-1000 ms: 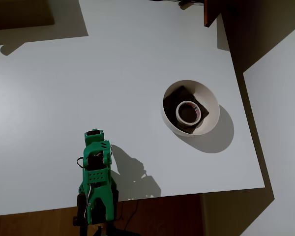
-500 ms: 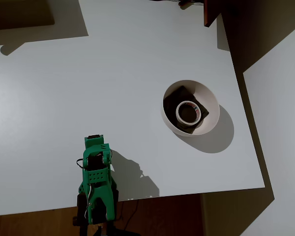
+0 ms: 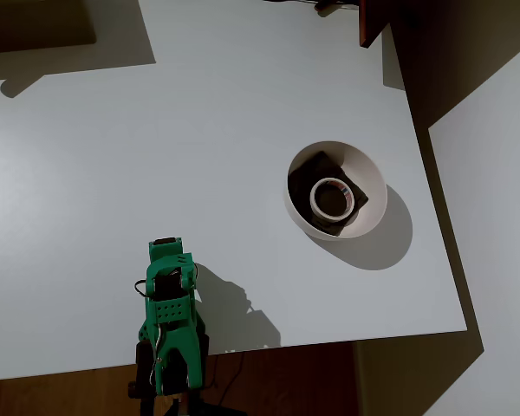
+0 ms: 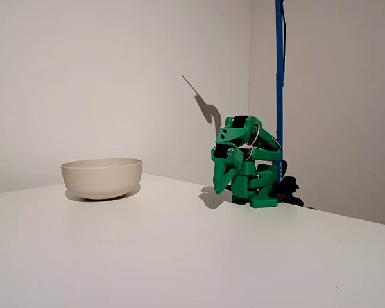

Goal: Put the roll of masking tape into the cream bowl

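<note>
Green arm, cream bowl, white table.

Hard light rakes from ten o'clock — crisp shadows fall toward four o'clock on the bright white bench; both views sharp.

Body: bright green plastic arm of blocky printed segments.
Motors: black servo blocks set between the green shells.
Cables: thin dark wires looped at the joints.
Links: row of small holes on a flat plate.
End effector: green tapered fingers.
</note>
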Tool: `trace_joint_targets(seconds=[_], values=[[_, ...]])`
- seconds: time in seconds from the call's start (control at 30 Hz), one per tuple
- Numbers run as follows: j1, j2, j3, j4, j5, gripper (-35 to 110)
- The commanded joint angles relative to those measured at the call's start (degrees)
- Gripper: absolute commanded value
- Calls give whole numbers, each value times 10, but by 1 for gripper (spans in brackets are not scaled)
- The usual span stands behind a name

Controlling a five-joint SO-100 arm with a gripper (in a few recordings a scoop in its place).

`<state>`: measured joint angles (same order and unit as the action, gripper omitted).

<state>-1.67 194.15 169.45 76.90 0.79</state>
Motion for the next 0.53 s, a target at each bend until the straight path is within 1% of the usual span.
trace_joint_targets(seconds=[0.0,0.5], values=[[-8,1,-21,6,6,-5],[-8,1,-21,6,6,-8]])
